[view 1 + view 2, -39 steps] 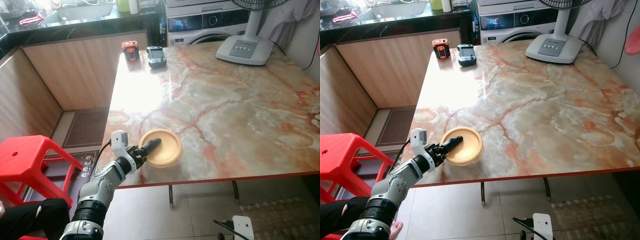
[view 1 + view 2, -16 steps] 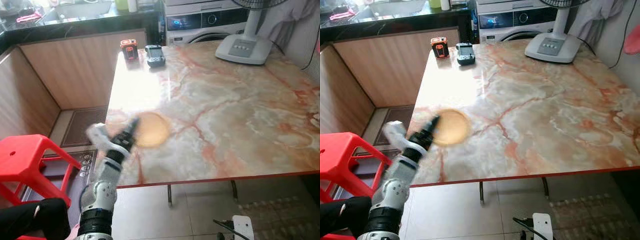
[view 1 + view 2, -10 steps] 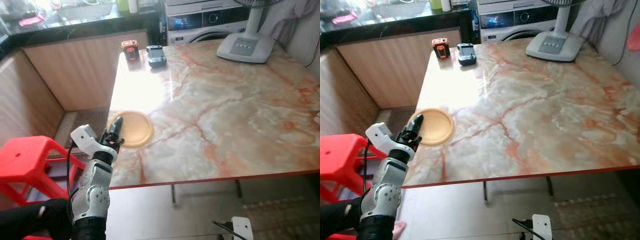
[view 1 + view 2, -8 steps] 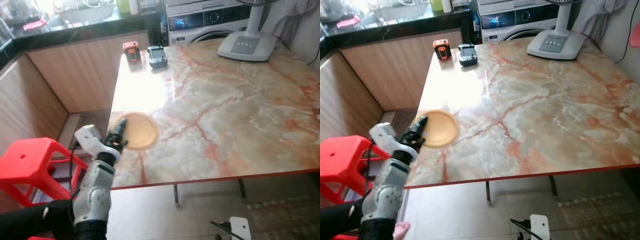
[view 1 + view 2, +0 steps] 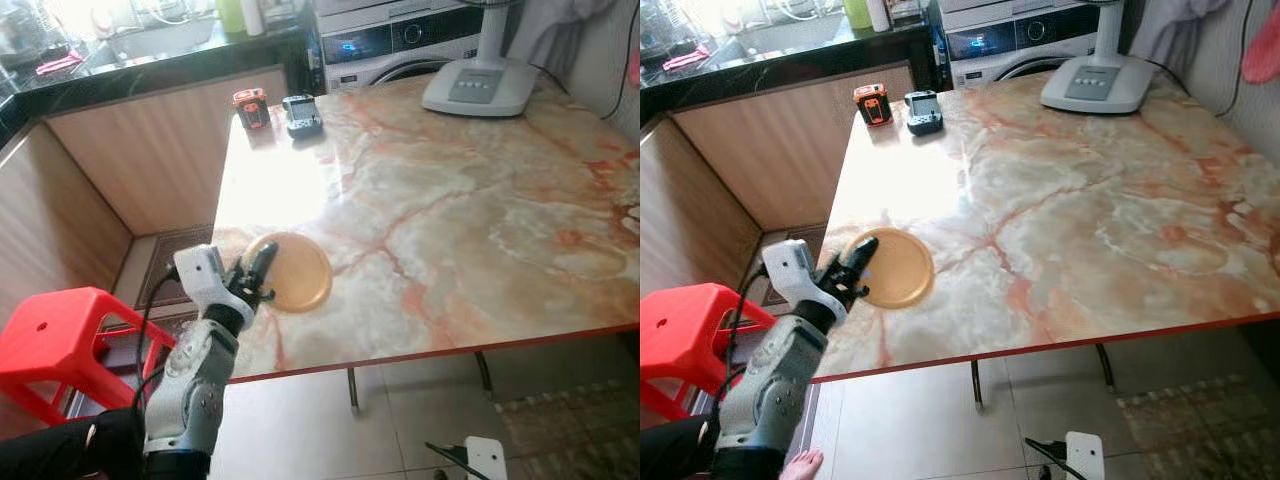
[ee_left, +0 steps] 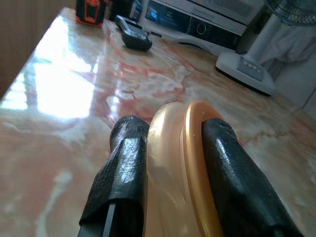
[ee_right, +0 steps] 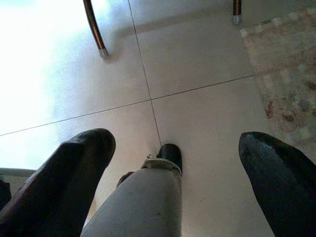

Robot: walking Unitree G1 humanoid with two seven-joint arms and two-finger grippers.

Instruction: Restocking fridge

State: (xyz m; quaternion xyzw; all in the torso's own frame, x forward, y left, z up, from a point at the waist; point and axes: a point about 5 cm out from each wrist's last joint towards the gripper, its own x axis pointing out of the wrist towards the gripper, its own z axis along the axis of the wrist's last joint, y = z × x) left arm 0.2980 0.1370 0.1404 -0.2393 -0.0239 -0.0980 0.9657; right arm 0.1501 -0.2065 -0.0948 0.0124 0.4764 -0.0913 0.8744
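Left gripper (image 6: 170, 133) pinches the rim of the round orange plastic plate (image 5: 292, 272) above the marble table (image 5: 450, 200). Right gripper (image 7: 175, 158) hangs spread.

one orange plate (image 5: 291, 271), one marble table (image 5: 470, 220), one red stool (image 5: 55, 335), one fan base (image 5: 480, 88)

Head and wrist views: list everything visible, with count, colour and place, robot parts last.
plate: 1, orange, held over the table's near left corner
table: 1, marbled peach top with red edge, centre
battery: 1, orange and black, table's far left corner
controller: 1, dark grey, beside the battery
fan base: 1, white, far end of the table
washing machine: 1, white and black, behind the table
stool: 1, red, on the floor left of the table
rug: 1, patterned, on the floor tiles
left gripper: black fingers clamped on the plate's rim
right gripper: black fingers apart, hanging above the floor
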